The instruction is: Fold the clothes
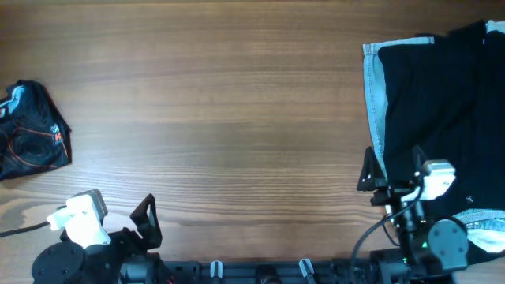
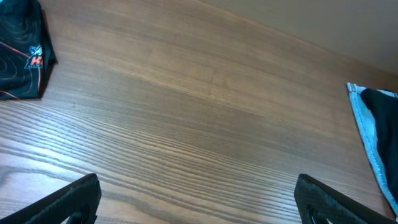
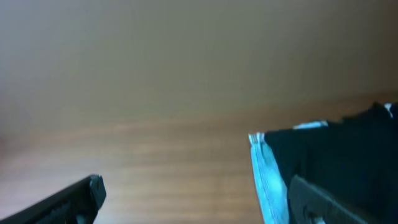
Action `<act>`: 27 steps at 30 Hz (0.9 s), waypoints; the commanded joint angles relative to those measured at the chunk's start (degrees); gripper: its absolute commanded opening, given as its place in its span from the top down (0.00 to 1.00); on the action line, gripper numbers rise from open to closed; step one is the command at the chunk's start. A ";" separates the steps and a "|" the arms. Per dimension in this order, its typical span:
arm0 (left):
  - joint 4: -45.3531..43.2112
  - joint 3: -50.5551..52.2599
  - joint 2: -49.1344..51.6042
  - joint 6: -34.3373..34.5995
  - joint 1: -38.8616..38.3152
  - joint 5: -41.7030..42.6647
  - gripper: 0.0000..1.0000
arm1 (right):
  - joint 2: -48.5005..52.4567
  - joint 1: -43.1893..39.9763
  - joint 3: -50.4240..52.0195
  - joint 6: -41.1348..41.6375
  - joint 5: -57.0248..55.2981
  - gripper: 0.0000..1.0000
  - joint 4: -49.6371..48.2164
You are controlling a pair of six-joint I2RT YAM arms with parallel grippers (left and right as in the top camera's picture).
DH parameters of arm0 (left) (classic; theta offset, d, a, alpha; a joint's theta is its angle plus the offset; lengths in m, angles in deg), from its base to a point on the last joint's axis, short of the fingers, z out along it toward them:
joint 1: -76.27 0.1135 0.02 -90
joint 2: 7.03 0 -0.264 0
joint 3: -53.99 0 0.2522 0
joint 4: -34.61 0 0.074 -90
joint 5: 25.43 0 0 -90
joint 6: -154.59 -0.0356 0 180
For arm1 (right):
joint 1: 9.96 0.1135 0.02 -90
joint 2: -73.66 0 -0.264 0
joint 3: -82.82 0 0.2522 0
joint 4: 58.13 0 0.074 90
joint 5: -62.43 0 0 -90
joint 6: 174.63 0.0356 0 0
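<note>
The black jersey (image 2: pixel 22 50) with orange contour lines lies bunched at the left edge of the wooden table (image 2: pixel 205 93). A black garment (image 2: pixel 380 118) with a pale blue edge lies at the right border. The left gripper (image 2: pixel 198 186) has its fingers wide apart over bare wood.

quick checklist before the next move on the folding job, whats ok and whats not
1. ok: left gripper is open and holds nothing.
2. ok: right gripper is open and holds nothing.
3. ok: cycling jersey is in view, a compact bundle at the left edge of the table.
4. cannot tell: whether the jersey's fold is neat and finished, since part of it runs out of the overhead view.
5. ok: the jersey lies far from the black garment with a pale blue edge.
6. cannot tell: whether the right gripper touches that garment; it sits over its edge.
</note>
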 commanded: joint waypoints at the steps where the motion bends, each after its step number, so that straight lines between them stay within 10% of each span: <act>1: -0.20 0.39 -0.28 0.33 -0.22 -0.55 0.00 | -2.34 -1.07 9.25 -3.41 2.27 0.00 -10.47; 27: -0.20 0.39 -0.28 0.33 -0.22 -0.57 0.00 | -2.38 -1.01 18.58 -4.48 4.37 0.00 -17.53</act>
